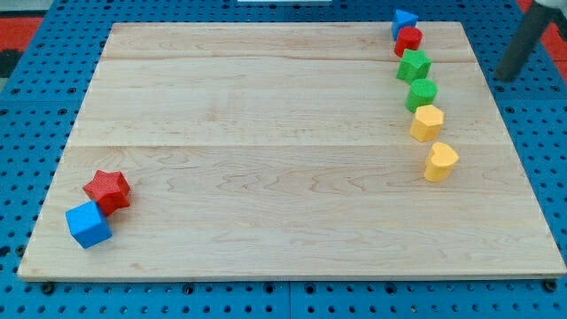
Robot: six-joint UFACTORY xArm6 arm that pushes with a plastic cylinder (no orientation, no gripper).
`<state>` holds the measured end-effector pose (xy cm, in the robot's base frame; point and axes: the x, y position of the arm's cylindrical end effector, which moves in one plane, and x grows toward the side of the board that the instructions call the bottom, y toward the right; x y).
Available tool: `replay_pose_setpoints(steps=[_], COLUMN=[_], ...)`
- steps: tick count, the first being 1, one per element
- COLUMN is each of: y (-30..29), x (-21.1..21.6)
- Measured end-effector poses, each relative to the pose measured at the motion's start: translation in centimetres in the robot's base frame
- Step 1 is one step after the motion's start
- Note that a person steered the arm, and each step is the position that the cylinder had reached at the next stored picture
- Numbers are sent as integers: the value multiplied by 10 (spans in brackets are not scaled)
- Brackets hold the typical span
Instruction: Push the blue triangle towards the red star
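Hovering off the wooden board (266, 177) at the view's upper right, the dark rod ends at the tip (507, 78), touching no block (it carries no gripper). The small blue triangular block (404, 21) lies up-left of it, touching the red round block (408, 39). The red star block (108, 190) sits far across at lower left, beside a blue cube (88, 224). Green (414, 65) and yellow blocks (427, 122) line the column below.

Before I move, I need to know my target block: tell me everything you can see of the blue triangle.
The blue triangle is a small, solid-looking block, matte blue, lying flat at the board's top edge toward the view's right. It heads a column of blocks, and the red block just below appears to touch it. My tip is off the board to its right, touching nothing.
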<state>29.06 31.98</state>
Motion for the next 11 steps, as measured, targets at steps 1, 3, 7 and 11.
replay_pose_setpoints(steps=[1,3,7,11], y=[-24,-65,-264,-429], x=[-64,-98,-46,59])
